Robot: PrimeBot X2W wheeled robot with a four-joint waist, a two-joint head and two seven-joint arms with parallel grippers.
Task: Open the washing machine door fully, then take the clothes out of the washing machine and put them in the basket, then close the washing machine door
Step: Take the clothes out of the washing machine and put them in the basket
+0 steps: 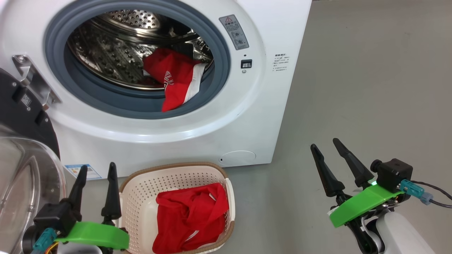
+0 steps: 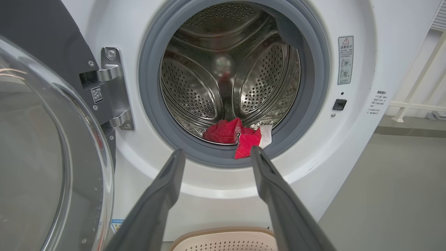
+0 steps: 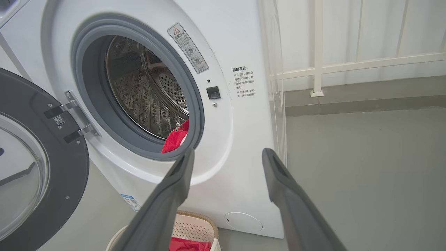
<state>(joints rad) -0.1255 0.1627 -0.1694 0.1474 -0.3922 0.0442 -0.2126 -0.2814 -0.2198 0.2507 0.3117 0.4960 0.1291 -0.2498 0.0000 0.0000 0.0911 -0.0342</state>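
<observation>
The white washing machine [image 1: 275, 116] stands open, its black glass-windowed door [image 1: 24, 165] swung out to the left. One piece of red clothes [image 1: 174, 79] with white trim hangs over the grey rubber ring [image 1: 116, 102] at the drum's mouth, and it shows too in the left wrist view [image 2: 237, 136]. More red clothes [image 1: 192, 215] lie in the cream basket [image 1: 141, 197] on the floor before the machine. My left gripper [image 1: 97, 171] is open just left of the basket. My right gripper [image 1: 326, 144] is open over bare floor to the right.
Grey floor [image 1: 370, 88] stretches to the right of the machine. A white railing [image 3: 348, 64] runs along the wall behind. The open door [image 2: 45, 139] takes up the space at the left, on a steel hinge [image 2: 115, 87].
</observation>
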